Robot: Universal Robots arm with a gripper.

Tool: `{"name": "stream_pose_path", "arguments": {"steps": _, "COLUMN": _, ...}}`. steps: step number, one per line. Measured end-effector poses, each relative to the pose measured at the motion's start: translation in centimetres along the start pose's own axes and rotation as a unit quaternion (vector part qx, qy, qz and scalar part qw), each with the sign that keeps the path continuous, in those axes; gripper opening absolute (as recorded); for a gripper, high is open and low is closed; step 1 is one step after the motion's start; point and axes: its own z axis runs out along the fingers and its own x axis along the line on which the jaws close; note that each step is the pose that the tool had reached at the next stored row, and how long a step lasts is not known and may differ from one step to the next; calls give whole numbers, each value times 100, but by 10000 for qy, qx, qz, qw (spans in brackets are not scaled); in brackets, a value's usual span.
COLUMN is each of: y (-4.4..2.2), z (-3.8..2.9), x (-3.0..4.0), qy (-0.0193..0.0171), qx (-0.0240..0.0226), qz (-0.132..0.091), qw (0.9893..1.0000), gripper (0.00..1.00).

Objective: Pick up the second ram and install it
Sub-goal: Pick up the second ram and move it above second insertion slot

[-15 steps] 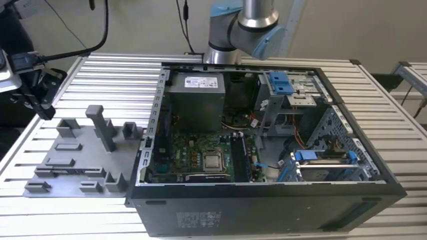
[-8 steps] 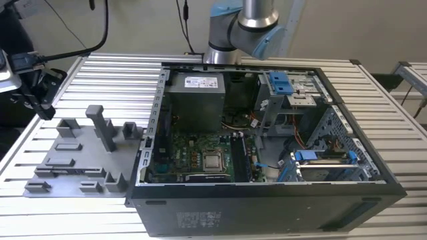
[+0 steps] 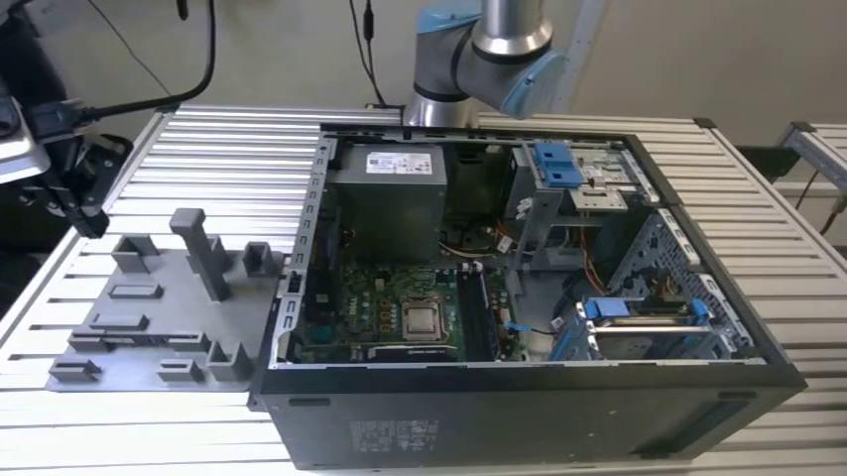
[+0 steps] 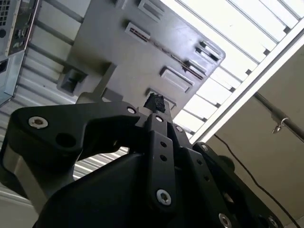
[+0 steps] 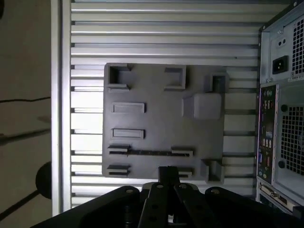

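One end effector [image 5: 167,173], fingers together, hangs above one grey tray [image 5: 159,121] on the desk [image 5: 142,28], at the exterior view's left of one open computer case [image 3: 530,421]. One dark strip in the tray is possibly the second ram [image 5: 149,153].

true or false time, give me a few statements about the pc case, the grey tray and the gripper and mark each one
1. The computer case lies open on the slatted table. True.
2. The grey tray sits inside the case. False: it lies on the table beside the case, at the exterior view's left.
3. In both wrist views the gripper hangs over the grey tray. True.
4. A cooler covers the processor on the motherboard. False: its metal top is bare.
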Motion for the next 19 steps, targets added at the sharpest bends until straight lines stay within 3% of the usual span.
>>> {"name": "stream_pose_path", "arguments": {"steps": 7, "y": 0, "z": 1, "x": 1, "qy": 13, "qx": -3, "qz": -409, "qw": 9992, "gripper": 11}}
{"name": "stream_pose_path", "arguments": {"steps": 19, "y": 0, "z": 1, "x": 3, "qy": 30, "qx": -4, "qz": -901, "qw": 9959, "gripper": 11}}
